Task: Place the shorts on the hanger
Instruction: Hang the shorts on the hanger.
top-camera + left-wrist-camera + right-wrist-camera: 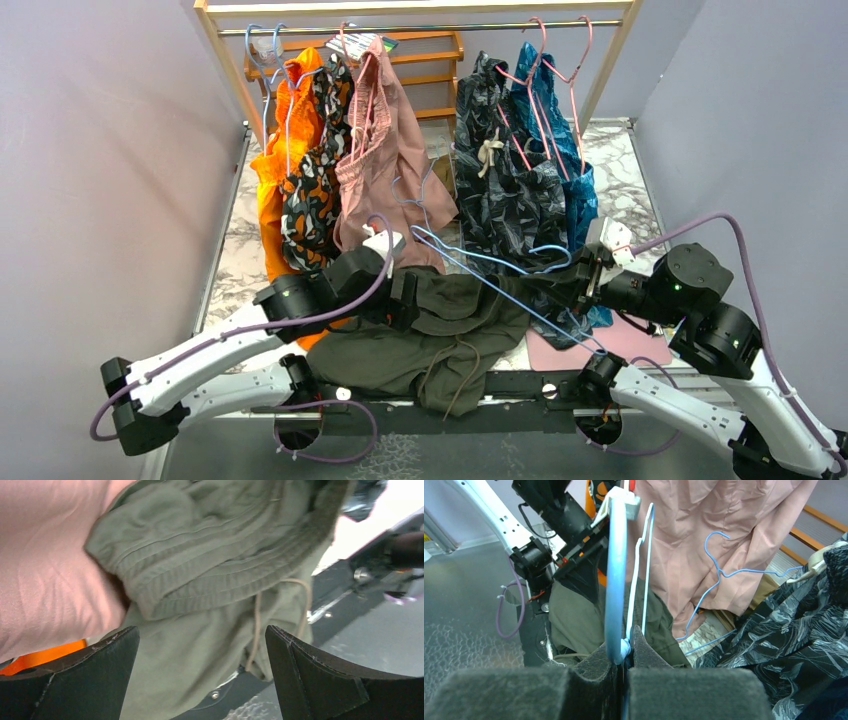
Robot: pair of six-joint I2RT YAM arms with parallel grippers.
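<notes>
Right jaws pinch the hanger (615, 580); left jaws stand wide by the shorts (200, 580).

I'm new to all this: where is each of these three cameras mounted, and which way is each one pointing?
Top external: fixed above and behind the arms, looking down at the shorts and clothes rack; both arms show.
Left wrist: on the left arm, looking past its open left claw at the shorts, close up.
Right wrist: on the right arm, looking past the right claw, shut on the hanger, towards the left arm.
Shared: all three show the olive shorts.
</notes>
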